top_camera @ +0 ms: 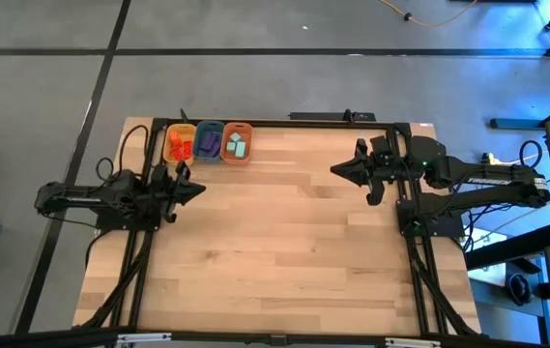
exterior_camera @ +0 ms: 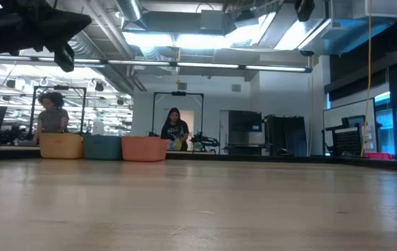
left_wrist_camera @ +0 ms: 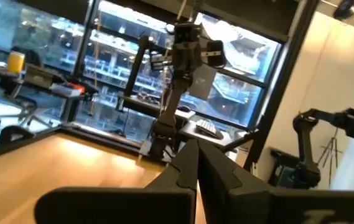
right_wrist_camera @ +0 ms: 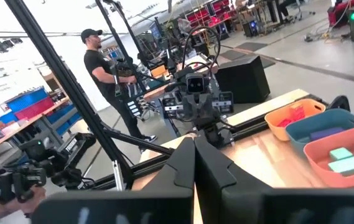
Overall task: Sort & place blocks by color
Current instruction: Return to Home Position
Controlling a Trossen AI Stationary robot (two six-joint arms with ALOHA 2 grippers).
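Pinched shut on nothing, left gripper (top_camera: 195,190) and right gripper (top_camera: 337,169) face each other across the wooden table (top_camera: 284,251).
Each hangs raised over its own side of the tabletop, the left near the tubs. Along the back edge on the left arm's side, three tubs stand in a touching row: orange-red blocks (top_camera: 181,148) lie in the yellow tub (exterior_camera: 61,147), purple blocks (top_camera: 208,145) in the blue tub (exterior_camera: 102,148), and mint-teal blocks (top_camera: 239,147) in the orange tub (exterior_camera: 144,148).
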